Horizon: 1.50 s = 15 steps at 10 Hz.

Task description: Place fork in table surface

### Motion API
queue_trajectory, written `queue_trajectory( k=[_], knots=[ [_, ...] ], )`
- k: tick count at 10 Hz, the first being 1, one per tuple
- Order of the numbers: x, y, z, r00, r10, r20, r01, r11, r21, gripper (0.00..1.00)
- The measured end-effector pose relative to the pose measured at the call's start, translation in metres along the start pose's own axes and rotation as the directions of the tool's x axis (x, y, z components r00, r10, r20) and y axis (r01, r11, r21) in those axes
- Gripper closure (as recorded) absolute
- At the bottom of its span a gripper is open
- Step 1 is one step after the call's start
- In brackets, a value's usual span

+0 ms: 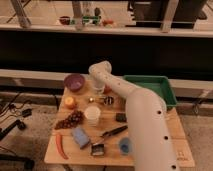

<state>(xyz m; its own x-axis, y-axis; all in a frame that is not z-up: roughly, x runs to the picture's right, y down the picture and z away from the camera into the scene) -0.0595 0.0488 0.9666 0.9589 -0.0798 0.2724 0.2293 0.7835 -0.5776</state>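
Note:
My white arm [142,125] rises from the lower right, bends at an elbow over the back of the light-brown wooden table surface [172,135] and points down. My gripper [97,90] hangs low over the table's back middle, right of the purple bowl [75,81]. A thin silvery piece that may be the fork [99,100] shows just beneath the gripper, beside a small round metal cup [108,100]. I cannot tell whether the gripper holds it or it lies on the table.
A green plastic tray [159,84] stands at the back right. On the table lie an orange fruit [69,102], grapes [70,120], a white cup [92,115], a red chili [61,145], a blue sponge [80,136], a black-handled utensil [114,132] and a blue cup [125,145].

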Motion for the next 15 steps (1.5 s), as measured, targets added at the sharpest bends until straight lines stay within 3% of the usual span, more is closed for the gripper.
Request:
queue_trajectory(
  k=[4,11,15],
  knots=[
    [-0.013,-0.008,-0.020,1.000,-0.019,0.014,0.018,0.999,0.047,0.91],
    [-0.025,-0.021,-0.085,0.999,-0.030,0.012,0.027,0.984,0.174,0.91],
    [-0.033,-0.016,-0.083,0.999,-0.035,0.021,0.032,0.986,0.163,0.91]
  ],
)
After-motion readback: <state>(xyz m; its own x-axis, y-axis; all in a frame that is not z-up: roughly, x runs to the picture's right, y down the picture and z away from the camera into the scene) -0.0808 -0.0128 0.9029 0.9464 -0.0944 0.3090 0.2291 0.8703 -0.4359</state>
